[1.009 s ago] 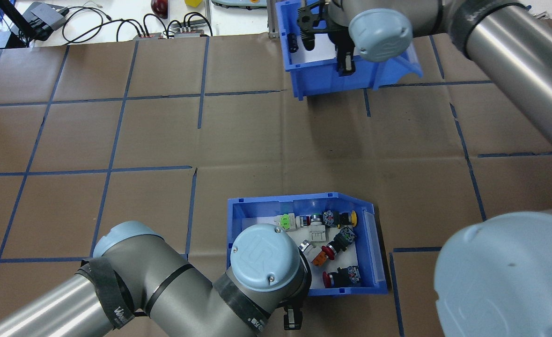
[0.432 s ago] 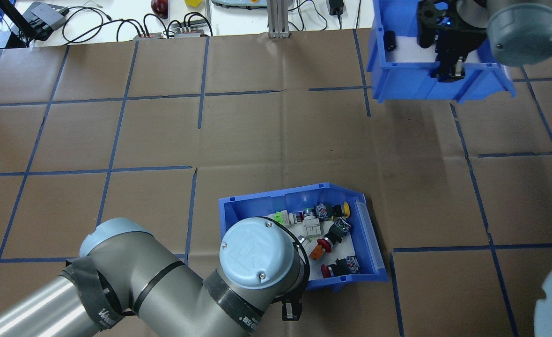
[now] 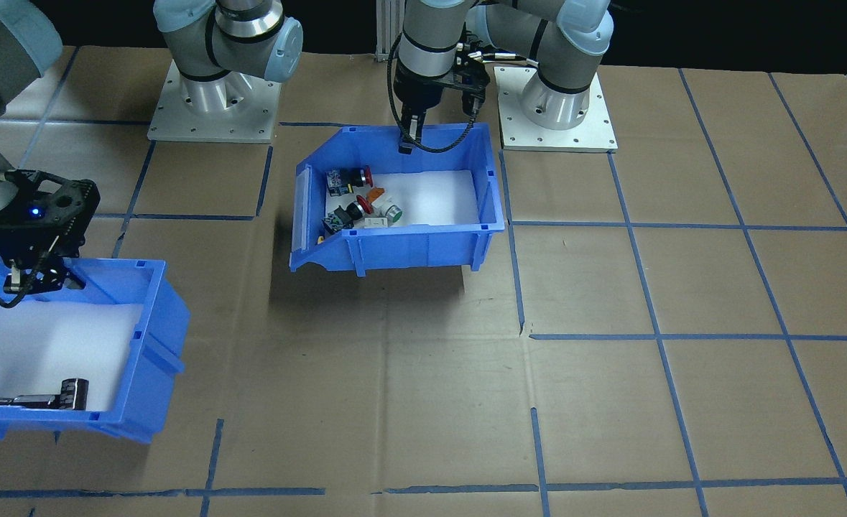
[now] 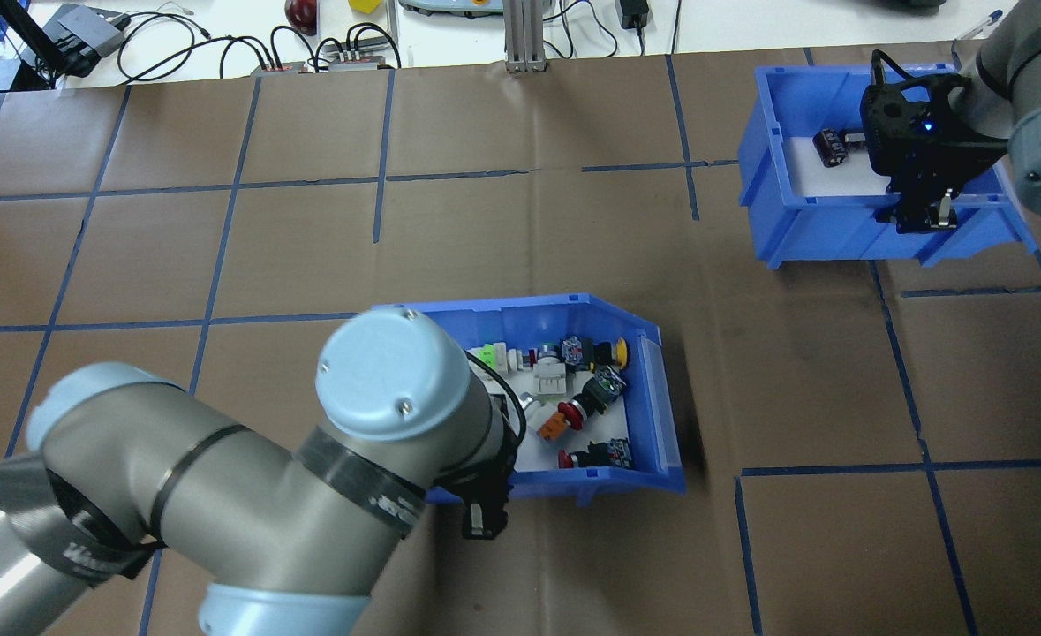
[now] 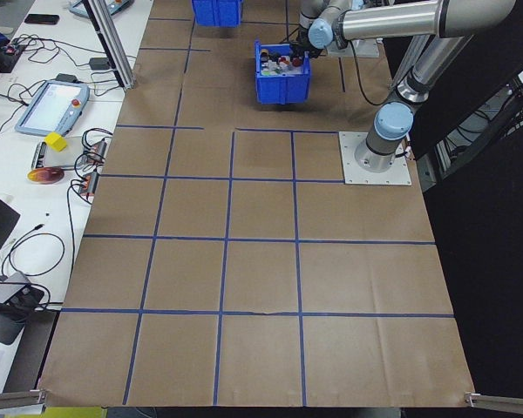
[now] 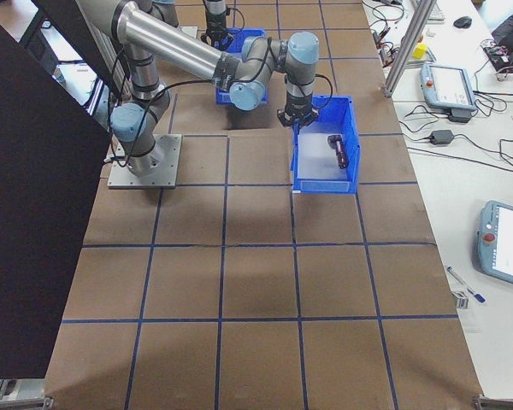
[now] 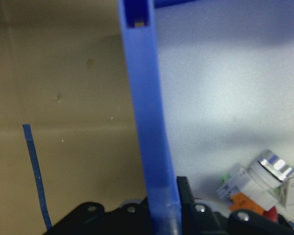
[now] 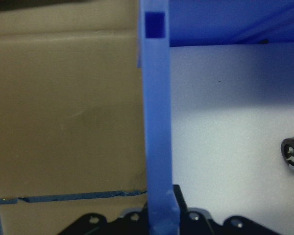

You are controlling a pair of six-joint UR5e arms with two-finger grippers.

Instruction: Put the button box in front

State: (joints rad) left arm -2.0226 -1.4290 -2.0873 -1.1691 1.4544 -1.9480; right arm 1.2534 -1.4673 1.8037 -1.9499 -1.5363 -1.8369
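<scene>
The button box is a blue bin with a white liner and colourful push-buttons inside. It hangs tilted a little above the brown paper, its shadow beneath it. My left gripper is shut on the box's wall nearest the robot, also seen from the front. In the left wrist view that blue wall runs up from between the fingers. My right gripper is shut on the wall of another blue bin holding small dark parts, at the far right.
Brown paper with a blue tape grid covers the table. Cables and devices and an aluminium post line the far edge. Both arm bases stand at the robot's side. Teach pendants lie on side benches.
The button box has moved away from the robot's edge and slightly left, carried by the left gripper. The right gripper has carried the other blue bin to the right and a bit nearer.
</scene>
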